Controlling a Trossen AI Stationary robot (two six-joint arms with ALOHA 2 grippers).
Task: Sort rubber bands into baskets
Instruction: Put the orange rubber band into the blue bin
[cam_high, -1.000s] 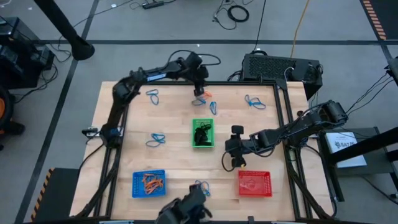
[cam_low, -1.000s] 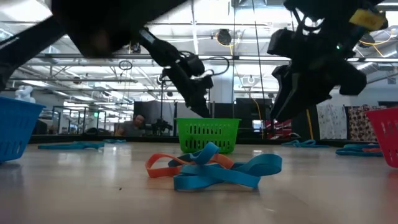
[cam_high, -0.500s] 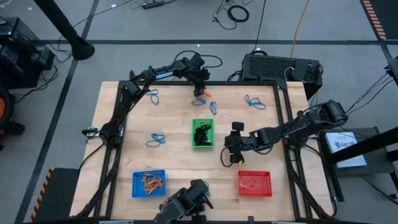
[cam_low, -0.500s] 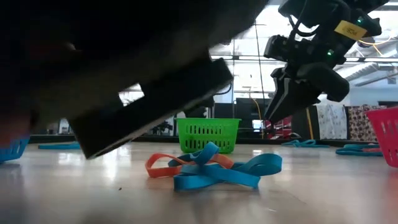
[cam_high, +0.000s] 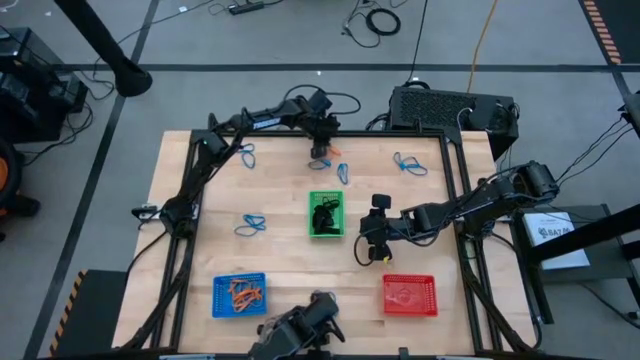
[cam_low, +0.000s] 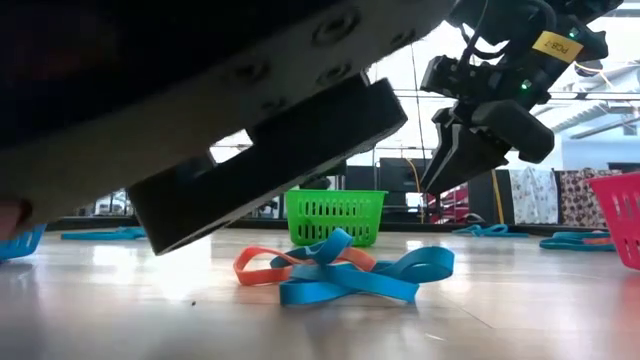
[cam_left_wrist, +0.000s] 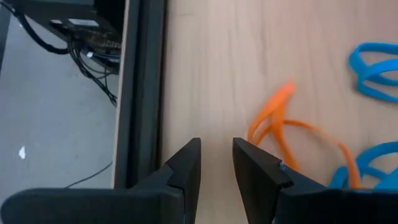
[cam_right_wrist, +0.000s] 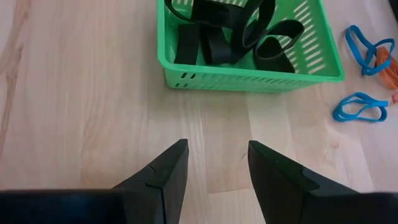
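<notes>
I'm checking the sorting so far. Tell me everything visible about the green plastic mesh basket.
The green plastic mesh basket is a small rectangular tray with slotted walls and a solid rim. It stands upright and level on the wooden table, near its middle, apart from the other baskets. Inside lies a loose heap of black rubber bands, none of another colour. Neither gripper touches it; the open right gripper faces it from nearby.

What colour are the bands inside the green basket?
Black. The rubber bands in the green basket show best in the right wrist view.
</notes>
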